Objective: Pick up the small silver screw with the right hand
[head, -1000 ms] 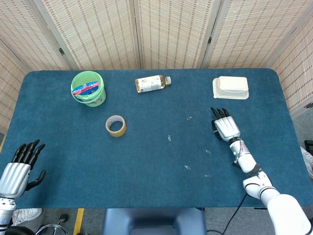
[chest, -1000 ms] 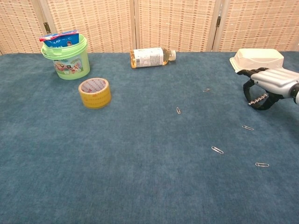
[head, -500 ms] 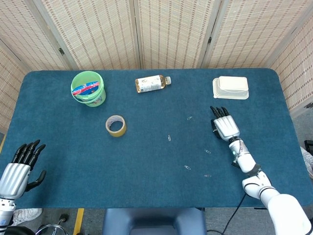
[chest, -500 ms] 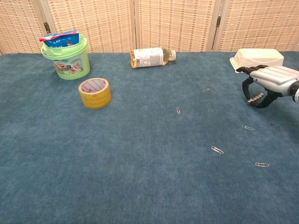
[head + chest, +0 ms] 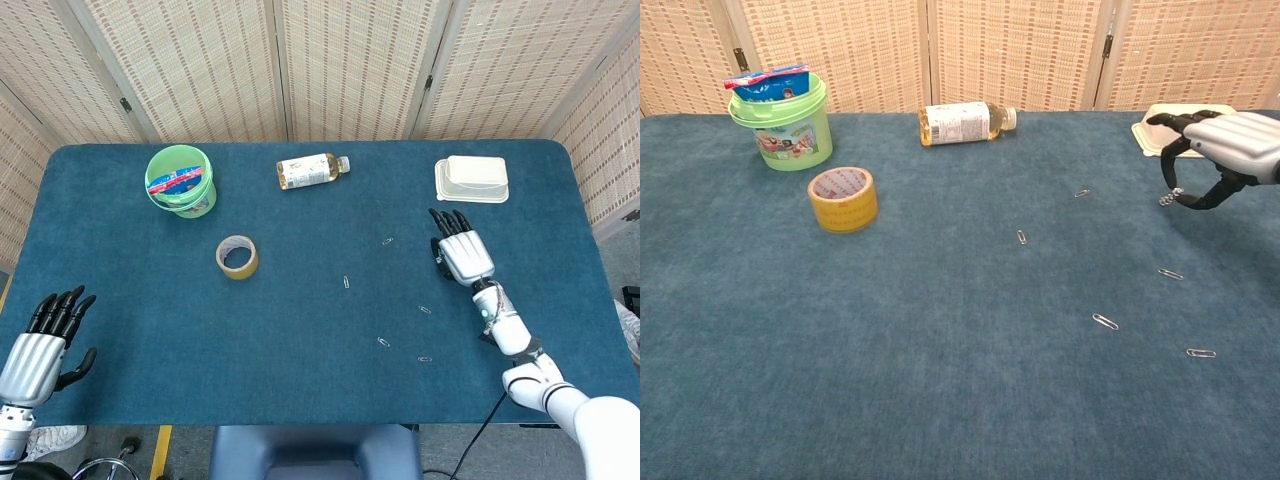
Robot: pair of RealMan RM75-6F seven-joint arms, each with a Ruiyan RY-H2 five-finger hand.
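Note:
The small silver screw hangs above the blue cloth, pinched between the thumb and a finger of my right hand. In the head view the right hand is at the right of the table, palm down, and the screw is hidden beneath it. My left hand rests at the near left corner with fingers spread, holding nothing.
A green bucket, a yellow tape roll and a lying bottle stand at the back left and middle. A white container sits just behind the right hand. Several paper clips lie scattered on the cloth near it.
My right hand has risen off the cloth and moved slightly away from me, carrying the screw up with it. The left hand has stayed put.

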